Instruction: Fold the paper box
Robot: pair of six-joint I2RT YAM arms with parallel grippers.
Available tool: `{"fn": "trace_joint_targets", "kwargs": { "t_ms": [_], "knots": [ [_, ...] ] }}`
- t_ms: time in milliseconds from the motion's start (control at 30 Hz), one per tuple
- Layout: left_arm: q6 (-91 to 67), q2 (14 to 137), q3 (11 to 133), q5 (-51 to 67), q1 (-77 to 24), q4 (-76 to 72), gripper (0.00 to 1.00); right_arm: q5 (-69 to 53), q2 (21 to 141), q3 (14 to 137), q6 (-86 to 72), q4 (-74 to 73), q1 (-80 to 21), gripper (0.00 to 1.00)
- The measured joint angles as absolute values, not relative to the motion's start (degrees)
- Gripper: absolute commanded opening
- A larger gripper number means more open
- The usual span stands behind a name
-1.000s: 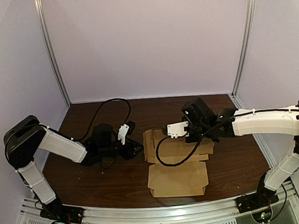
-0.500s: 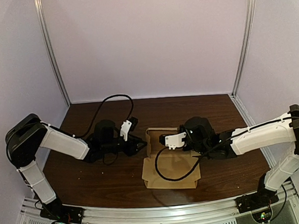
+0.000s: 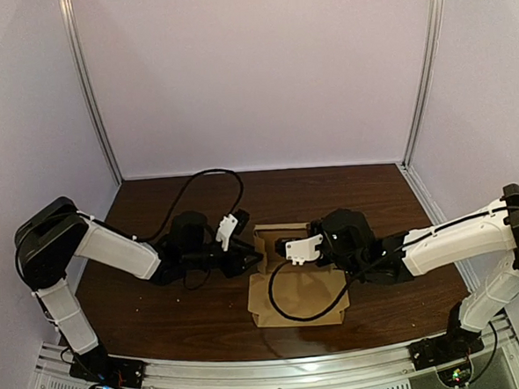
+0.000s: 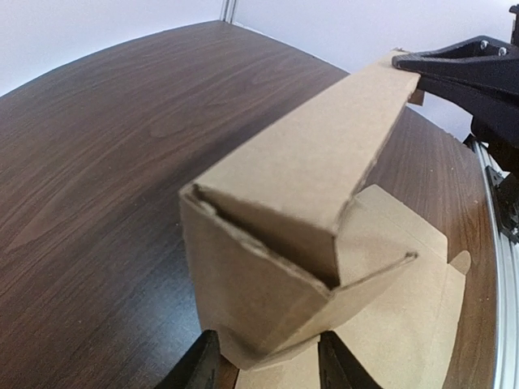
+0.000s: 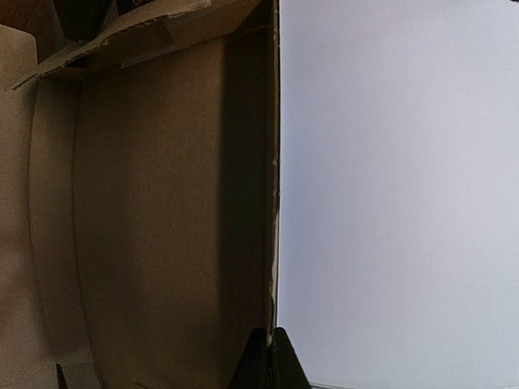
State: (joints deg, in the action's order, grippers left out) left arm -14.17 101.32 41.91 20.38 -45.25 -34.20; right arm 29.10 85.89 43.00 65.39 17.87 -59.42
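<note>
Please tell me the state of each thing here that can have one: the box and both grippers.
paper box: partly folded, rear wall raised, front panel lying flat.
left gripper: jaws open, either side of the box's corner.
right gripper: jaws shut on the raised wall's edge.
</note>
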Motion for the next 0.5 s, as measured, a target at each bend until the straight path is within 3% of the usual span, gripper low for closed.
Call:
{"fn": "trace_joint_targets", "kwargs": {
  "t_ms": [233,500],
  "knots": [
    [-13.3,103.2,42.0,12.6,-48.1,-36.9,0.38,30.2,85.9,42.7,65.2,17.7,-59.9,0.0],
    [-11.7,103.3,39.2,2.4,-51.4,-44.4,0.41,32.2,85.9,42.3,64.6,18.5,-60.2,0.0]
  ]
}}
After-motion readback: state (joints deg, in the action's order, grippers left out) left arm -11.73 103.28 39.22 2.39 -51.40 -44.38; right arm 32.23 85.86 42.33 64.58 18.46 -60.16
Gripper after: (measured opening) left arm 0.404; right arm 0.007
